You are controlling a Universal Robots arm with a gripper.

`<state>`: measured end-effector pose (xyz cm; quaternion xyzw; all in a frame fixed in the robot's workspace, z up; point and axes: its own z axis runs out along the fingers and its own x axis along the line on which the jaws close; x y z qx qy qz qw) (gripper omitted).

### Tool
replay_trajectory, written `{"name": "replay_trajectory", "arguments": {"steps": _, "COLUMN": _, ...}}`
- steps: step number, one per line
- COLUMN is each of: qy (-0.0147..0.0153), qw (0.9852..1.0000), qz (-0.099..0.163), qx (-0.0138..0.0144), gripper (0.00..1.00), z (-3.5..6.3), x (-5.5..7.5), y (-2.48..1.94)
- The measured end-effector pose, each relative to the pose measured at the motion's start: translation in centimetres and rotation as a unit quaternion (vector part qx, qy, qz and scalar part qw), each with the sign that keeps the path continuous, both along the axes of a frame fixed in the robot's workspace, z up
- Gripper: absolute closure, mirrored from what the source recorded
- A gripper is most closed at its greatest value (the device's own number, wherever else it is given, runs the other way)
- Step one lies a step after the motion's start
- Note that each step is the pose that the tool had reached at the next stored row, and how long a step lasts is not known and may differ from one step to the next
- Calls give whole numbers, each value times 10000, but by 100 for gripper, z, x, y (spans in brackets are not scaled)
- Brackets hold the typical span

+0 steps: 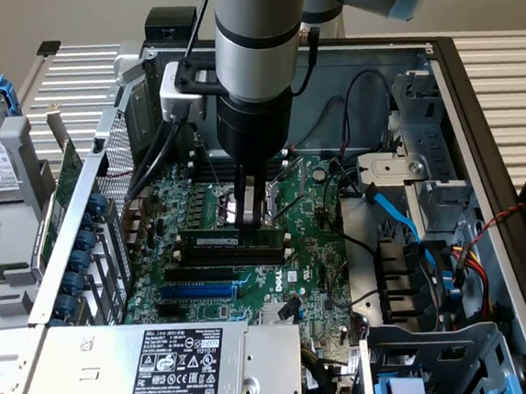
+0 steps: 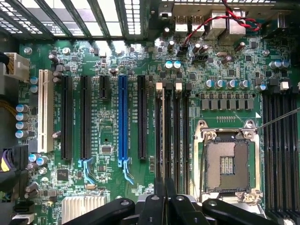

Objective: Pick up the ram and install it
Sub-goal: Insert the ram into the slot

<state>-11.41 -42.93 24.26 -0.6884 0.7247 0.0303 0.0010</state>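
Gripper [image 1: 250, 220] points straight down, shut tight, and I can see nothing held in it. Just under its tips the ram [image 1: 236, 241] stands on its edge in a black slot on the green board [image 1: 318, 257]. A blue slot [image 1: 197, 293] lies farther off.

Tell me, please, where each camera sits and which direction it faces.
Exterior view: above and beside the open grey metal computer case, looking down at the green motherboard; shows the grey robot arm and black gripper.
Wrist view: on the wrist, facing straight down at the motherboard; shows the gripper.
Shared: motherboard, long black memory slots, gripper.
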Motion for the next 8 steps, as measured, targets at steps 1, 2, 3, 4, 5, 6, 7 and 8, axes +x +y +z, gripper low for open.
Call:
{"name": "replay_trajectory", "arguments": {"steps": 1, "qy": 0, "qw": 10000, "qz": 0, "qx": 0, "gripper": 88, "z": -5, "x": 0, "y": -1}}
{"name": "replay_trajectory", "arguments": {"steps": 2, "qy": 0, "qw": 10000, "qz": 1, "qx": 0, "gripper": 88, "z": -16, "x": 1, "y": -1}}
{"name": "replay_trajectory", "arguments": {"steps": 3, "qy": 0, "qw": 10000, "qz": 0, "qx": 0, "gripper": 88, "z": -17, "x": 0, "y": -1}}
{"name": "replay_trajectory", "arguments": {"steps": 4, "qy": 0, "qw": 10000, "qz": 0, "qx": 0, "gripper": 88, "z": -17, "x": 0, "y": -2}}
{"name": "replay_trajectory", "arguments": {"steps": 5, "qy": -1, "qw": 10000, "qz": 0, "qx": 1, "gripper": 88, "z": -18, "x": 1, "y": -2}}
{"name": "replay_trajectory", "arguments": {"steps": 6, "qy": -1, "qw": 10000, "qz": 0, "qx": 1, "gripper": 88, "z": -19, "x": 1, "y": -3}}
{"name": "replay_trajectory", "arguments": {"steps": 7, "qy": 0, "qw": 10000, "qz": 0, "qx": 1, "gripper": 88, "z": -19, "x": 1, "y": -5}}
{"name": "replay_trajectory", "arguments": {"steps": 8, "qy": 0, "qw": 10000, "qz": 0, "qx": 0, "gripper": 88, "z": -23, "x": 0, "y": -12}}
